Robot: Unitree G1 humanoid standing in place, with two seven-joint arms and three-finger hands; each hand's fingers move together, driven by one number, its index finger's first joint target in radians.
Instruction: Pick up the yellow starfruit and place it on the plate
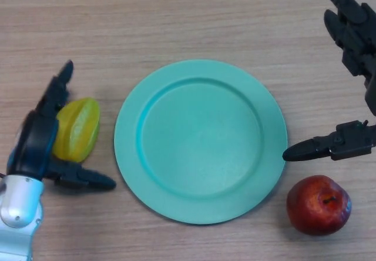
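Lowest in view, at the left edge, my left forearm's white wrist housing comes up from the corner and ends in my left hand (36,140). That hand lies over the wooden table (188,20) with its fingers (59,87) stretched up and away along the far side of the yellow starfruit (76,129), and the thumb reaching out to the right below the fruit. The starfruit sits in the gap between fingers and thumb, resting on the table. The digits look spread rather than curled tight; the palm overlaps the fruit's left edge, but I cannot tell whether it presses on it. No grip is closed around it.

Starfruit position: on the table just beside the left rim of the plate, apart from it by a narrow strip of wood. It is not on the plate.

Centre: teal plate (200,140), round, flat on the table, nothing on it.

Right of the plate: red apple (319,205), stem up, on the table near the plate's lower right rim, not touching.

Right edge: my right hand (352,37), spread wide, fingers pointing up and away, thumb pointing left with its tip at the plate's right rim. It holds nothing.
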